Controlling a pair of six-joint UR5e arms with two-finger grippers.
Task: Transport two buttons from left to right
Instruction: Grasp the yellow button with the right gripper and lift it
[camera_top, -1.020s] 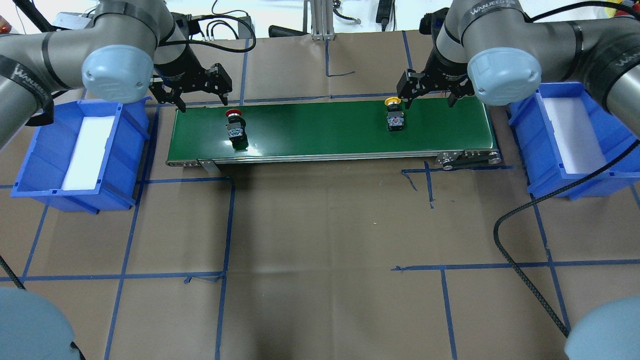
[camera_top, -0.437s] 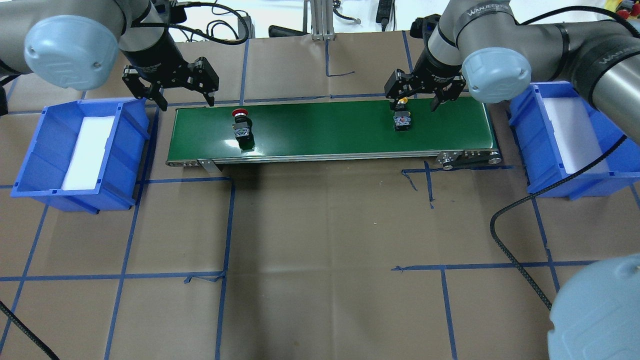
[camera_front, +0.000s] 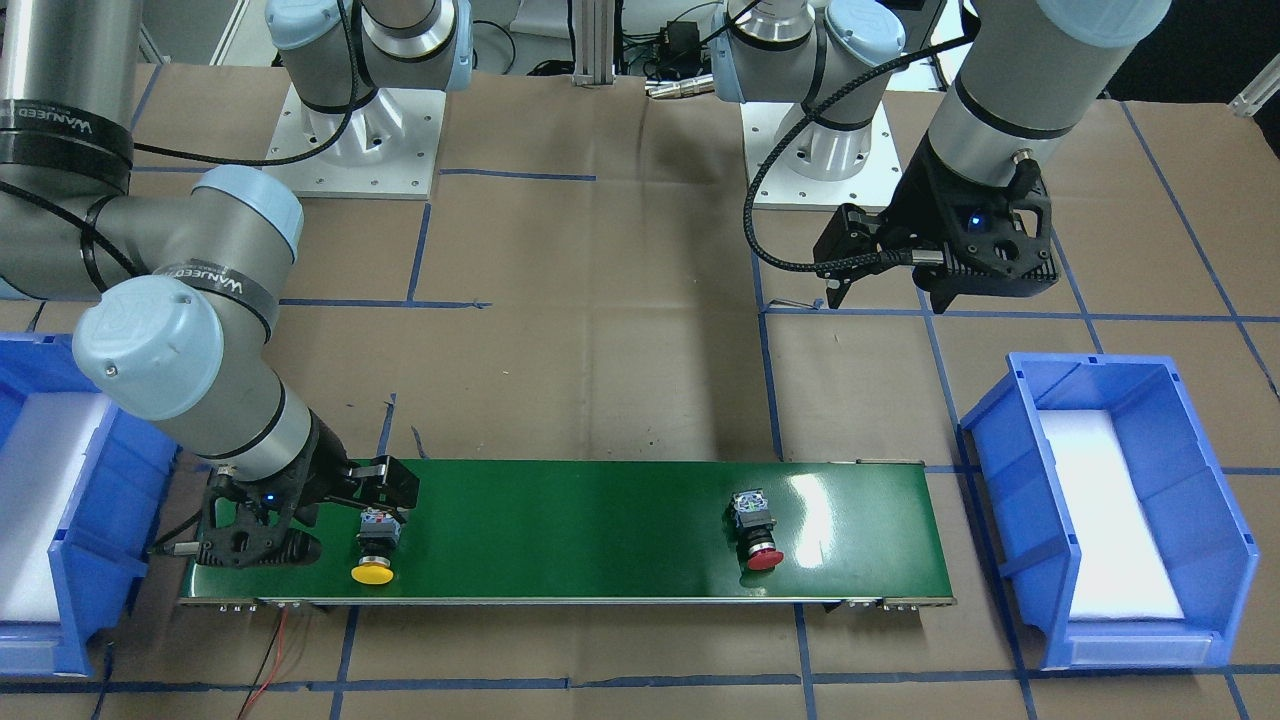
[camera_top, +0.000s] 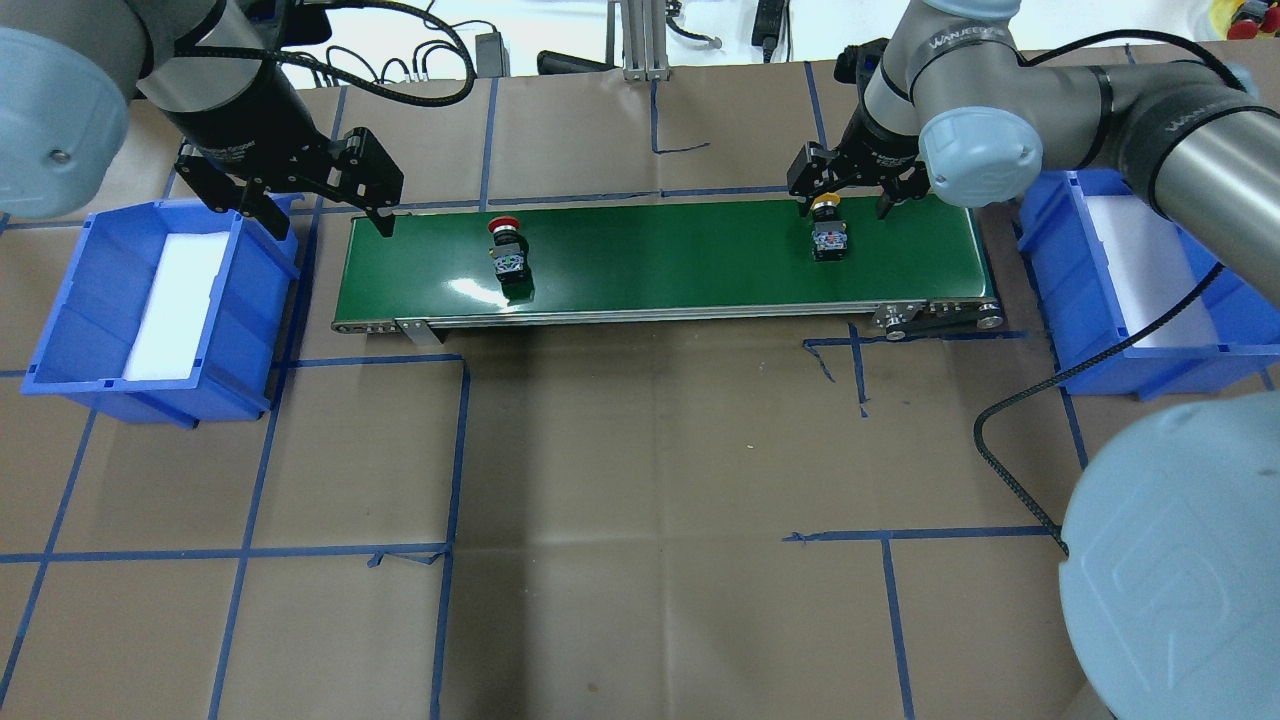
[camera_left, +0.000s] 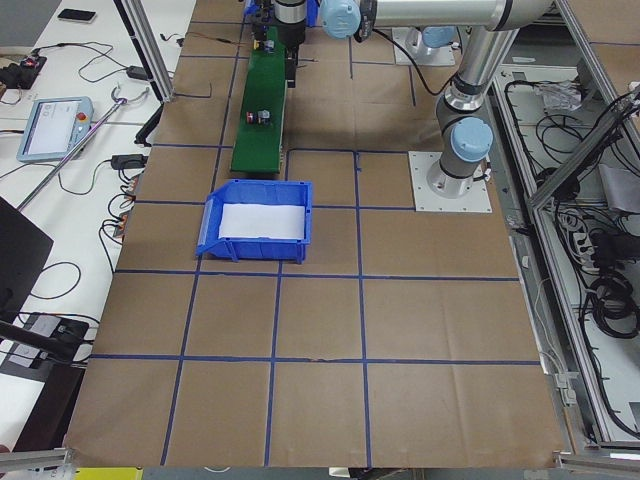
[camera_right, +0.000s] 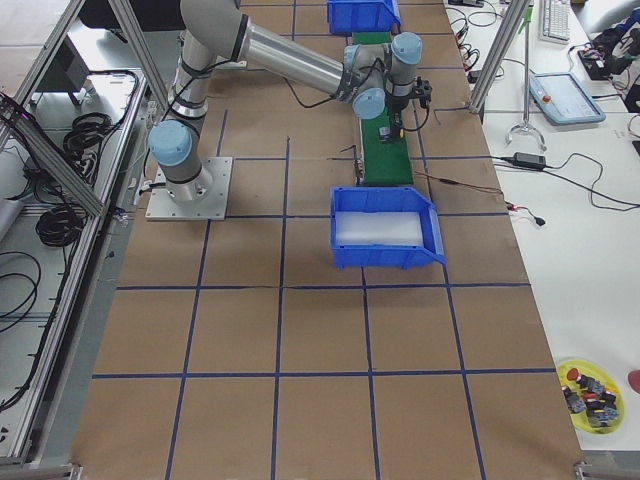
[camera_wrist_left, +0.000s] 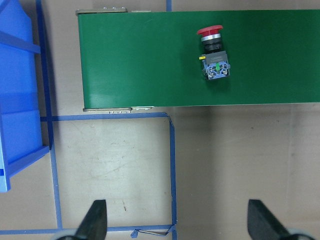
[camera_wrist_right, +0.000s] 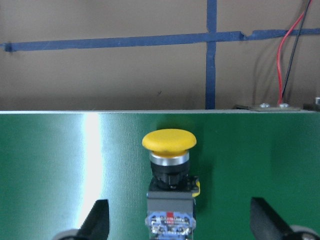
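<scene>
"Firstly, your right gripper (camera_wrist_right: 180, 225): it stands over the green belt (camera_top: 650, 260) near the belt's right end, jaws wide apart, gripping nothing. The yellow button (camera_wrist_right: 170, 170) lies on its side between the fingers (camera_wrist_right: 97, 222) and is clear of both. Its cap points to the belt's far edge and its rear block points toward the robot."

"And the red one?"

"You will find the red button (camera_top: 508, 250) on the same belt, left of the middle and well apart from the yellow one. It lies the same way, on its side with the cap to the far edge. Neither gripper touches it."

"What of my left gripper?"

"Your left gripper (camera_front: 890, 295) hangs raised over the brown paper (camera_top: 650, 450) on the robot's side of the belt, off its left end. The jaws are fully spread and hold nothing. Your left wrist camera looks down past both fingertips (camera_wrist_left: 97, 220) at taped paper, with the belt's left end and the red button further ahead."

"The bins?"

"The left blue bin (camera_top: 245, 310) sits just off the belt's left end and the right blue bin (camera_top: 1065, 300) just off its right end. Each has a white pad (camera_top: 175, 300) on its floor. In your two side views the grippers are too small to judge."
</scene>
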